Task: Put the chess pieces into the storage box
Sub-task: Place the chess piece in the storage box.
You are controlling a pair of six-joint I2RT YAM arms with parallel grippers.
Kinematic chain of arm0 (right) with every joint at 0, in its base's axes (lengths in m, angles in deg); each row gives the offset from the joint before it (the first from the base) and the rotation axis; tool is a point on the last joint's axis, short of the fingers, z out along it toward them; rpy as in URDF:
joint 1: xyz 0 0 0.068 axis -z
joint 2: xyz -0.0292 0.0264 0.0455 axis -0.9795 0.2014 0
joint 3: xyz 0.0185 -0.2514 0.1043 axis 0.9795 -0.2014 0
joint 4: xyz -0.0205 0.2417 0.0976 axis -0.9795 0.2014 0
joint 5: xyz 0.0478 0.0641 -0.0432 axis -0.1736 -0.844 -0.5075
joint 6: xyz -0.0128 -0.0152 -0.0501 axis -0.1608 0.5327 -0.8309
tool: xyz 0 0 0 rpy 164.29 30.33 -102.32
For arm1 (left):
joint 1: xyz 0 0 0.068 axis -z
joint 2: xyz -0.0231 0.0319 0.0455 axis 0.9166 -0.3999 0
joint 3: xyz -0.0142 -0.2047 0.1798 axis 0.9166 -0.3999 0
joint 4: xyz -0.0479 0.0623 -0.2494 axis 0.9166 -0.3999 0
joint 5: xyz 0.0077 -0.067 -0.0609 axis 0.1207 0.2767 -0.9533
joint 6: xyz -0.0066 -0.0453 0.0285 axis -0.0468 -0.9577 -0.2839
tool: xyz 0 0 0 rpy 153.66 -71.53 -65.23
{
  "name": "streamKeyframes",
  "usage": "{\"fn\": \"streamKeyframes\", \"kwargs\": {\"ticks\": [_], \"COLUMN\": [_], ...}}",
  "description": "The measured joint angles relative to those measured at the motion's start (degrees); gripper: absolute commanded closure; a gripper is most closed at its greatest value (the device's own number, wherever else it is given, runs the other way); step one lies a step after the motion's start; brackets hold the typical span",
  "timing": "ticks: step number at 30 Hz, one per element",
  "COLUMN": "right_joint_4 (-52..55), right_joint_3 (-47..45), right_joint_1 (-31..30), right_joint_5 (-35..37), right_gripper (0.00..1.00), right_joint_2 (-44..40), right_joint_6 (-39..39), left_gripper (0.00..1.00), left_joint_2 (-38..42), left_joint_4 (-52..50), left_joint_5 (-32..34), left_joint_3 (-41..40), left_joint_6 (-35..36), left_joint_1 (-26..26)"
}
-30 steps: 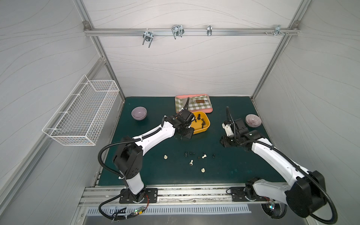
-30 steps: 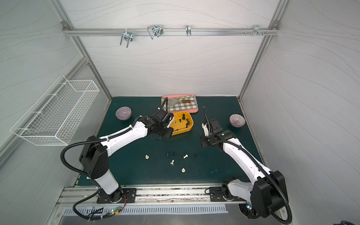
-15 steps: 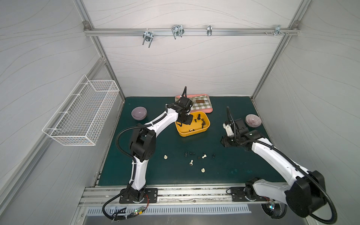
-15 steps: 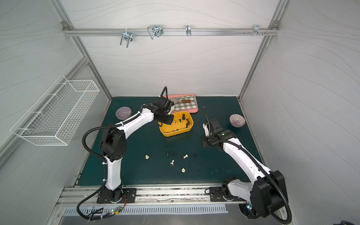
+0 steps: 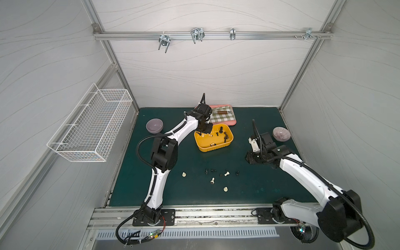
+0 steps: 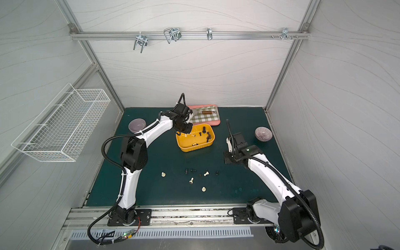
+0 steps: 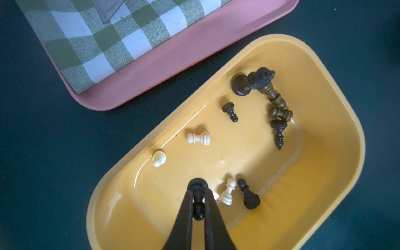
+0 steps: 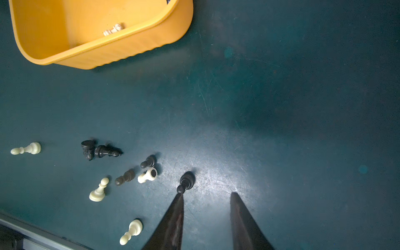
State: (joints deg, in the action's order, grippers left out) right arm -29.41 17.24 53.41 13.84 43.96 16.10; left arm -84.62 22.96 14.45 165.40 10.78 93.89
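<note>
The yellow-orange storage box [image 5: 213, 149] [image 6: 194, 148] stands mid-table with several chess pieces lying in it, dark ones [image 7: 275, 101] and several cream ones [image 7: 198, 138]. Over its far left part hangs my left gripper [image 5: 203, 129] [image 7: 198, 192], shut on a black pawn [image 7: 198, 207]. More chess pieces, cream [image 5: 212, 180] [image 8: 99, 191] and black [image 5: 206, 171], lie scattered on the green mat nearer the front. My right gripper [image 5: 251, 159] [image 8: 207, 194] stands open above the mat to their right, holding nothing. A black pawn [image 8: 187, 180] lies just beyond one of its fingertips [image 8: 179, 199].
A pink tray [image 5: 231, 123] [image 7: 173, 65] with a green checked cloth sits just behind the box. One purple bowl [image 5: 154, 125] stands at the far left, another [image 5: 281, 133] at the far right. A white wire basket [image 5: 91, 125] hangs on the left wall.
My left arm has lifted and swung from the box's near left side to over its far left part, still shut on the pawn. The right arm has not moved.
</note>
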Motion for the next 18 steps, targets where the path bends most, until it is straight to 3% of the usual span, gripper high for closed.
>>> {"fn": "streamKeyframes", "kwargs": {"ticks": [18], "right_joint_4": [0.46], "right_joint_3": [0.0], "right_joint_1": [0.0], "right_joint_5": [0.0], "right_gripper": [0.62], "right_joint_2": [-0.13], "right_joint_6": [0.02], "left_gripper": [0.85], "left_joint_2": [-7.3], "left_joint_4": [-2.82], "left_joint_5": [-0.63], "left_joint_3": [7.21], "left_joint_6": [0.83], "left_joint_1": [-1.55]}}
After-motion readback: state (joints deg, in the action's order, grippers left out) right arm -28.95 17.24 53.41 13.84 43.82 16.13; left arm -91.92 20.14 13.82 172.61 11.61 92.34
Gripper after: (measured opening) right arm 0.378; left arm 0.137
